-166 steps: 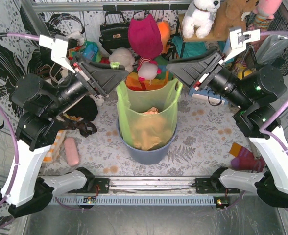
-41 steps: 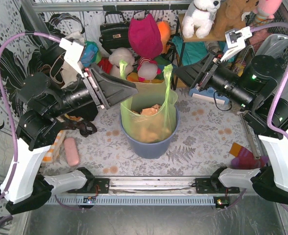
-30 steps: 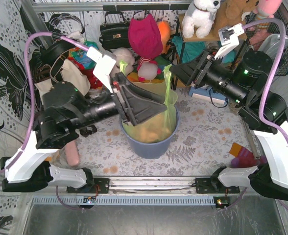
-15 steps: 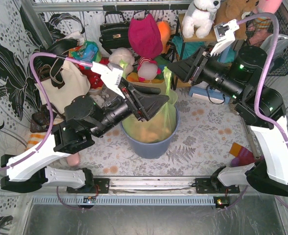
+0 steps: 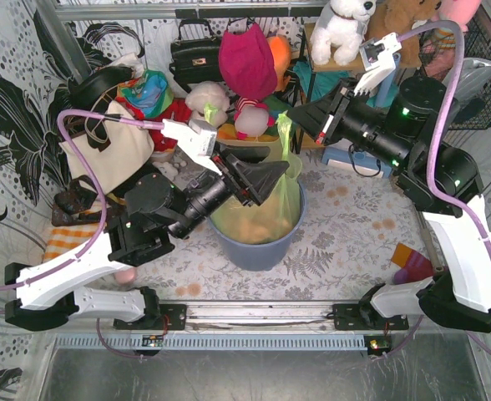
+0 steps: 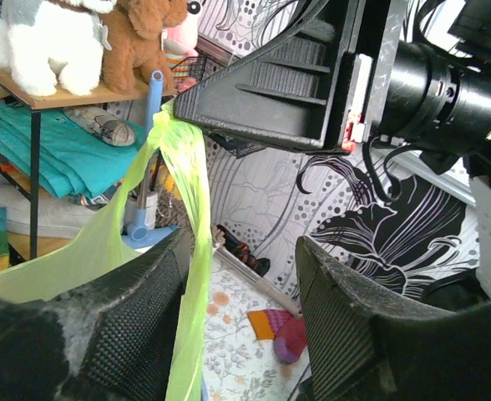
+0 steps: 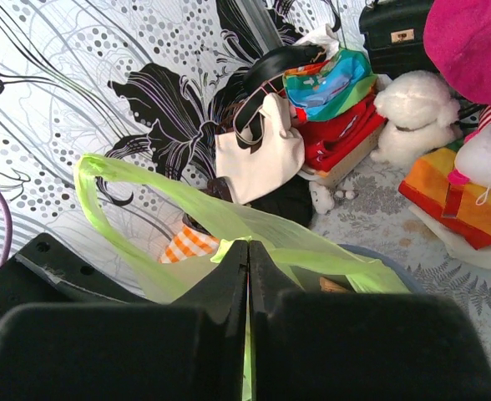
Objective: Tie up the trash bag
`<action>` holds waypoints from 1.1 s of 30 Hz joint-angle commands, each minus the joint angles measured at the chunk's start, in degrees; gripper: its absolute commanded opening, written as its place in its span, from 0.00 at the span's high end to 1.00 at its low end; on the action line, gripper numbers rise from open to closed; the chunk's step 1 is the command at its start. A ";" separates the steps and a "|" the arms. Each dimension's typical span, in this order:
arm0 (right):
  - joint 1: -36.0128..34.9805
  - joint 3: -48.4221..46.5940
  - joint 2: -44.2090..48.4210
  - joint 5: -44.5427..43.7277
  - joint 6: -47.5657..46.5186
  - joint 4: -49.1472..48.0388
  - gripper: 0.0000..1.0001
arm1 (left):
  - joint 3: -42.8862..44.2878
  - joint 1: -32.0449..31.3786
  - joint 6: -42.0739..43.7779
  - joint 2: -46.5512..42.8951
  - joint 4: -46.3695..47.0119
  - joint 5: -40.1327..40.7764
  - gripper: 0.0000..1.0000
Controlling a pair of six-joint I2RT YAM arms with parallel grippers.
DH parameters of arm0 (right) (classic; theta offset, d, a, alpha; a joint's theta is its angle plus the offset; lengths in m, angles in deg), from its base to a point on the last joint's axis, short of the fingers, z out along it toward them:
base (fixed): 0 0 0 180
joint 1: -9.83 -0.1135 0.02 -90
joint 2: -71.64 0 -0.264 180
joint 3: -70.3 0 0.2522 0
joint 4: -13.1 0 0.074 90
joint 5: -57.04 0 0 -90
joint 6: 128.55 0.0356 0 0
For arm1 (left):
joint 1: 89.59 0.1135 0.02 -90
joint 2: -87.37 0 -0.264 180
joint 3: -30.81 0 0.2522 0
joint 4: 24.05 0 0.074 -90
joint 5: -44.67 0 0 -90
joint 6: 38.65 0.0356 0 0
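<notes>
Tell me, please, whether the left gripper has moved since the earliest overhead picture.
Yes. The left gripper has swung right: from the blue bin's left edge across over its mouth, to the trash bag's raised handle.

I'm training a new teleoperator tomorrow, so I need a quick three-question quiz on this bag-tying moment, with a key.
1. True or false: the right gripper is shut on a handle of the trash bag.
2. Multiple choice: the trash bag sits inside A) a cardboard box, B) the blue bin, C) a metal sink.
3. Fill in: the fingers of the left gripper stand ____, with a strip of the green handle hanging between them.

Key: 1 true; 2 B; 3 open.
</notes>
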 commanded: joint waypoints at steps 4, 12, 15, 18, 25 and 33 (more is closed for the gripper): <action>-0.16 0.47 2.98 0.50 -0.18 -3.88 1.00 | -3.01 -0.22 8.60 -0.60 10.97 1.83 0.35; -0.16 3.21 6.25 2.48 0.49 -6.84 1.00 | -1.10 3.11 11.76 2.70 14.03 -3.09 0.33; -0.16 3.74 6.97 3.15 0.58 -7.02 1.00 | -0.49 6.22 10.53 3.81 14.54 -8.99 0.32; -0.16 3.94 7.57 2.65 0.21 -6.29 1.00 | -0.64 7.59 10.45 4.19 14.96 -11.34 0.31; -0.16 1.77 5.83 0.34 -0.37 -2.12 0.82 | -1.27 10.07 9.37 4.75 16.49 -12.58 0.40; -0.16 2.37 4.70 -1.15 -0.63 -1.85 0.73 | 1.65 11.66 10.13 7.54 15.96 -12.69 0.52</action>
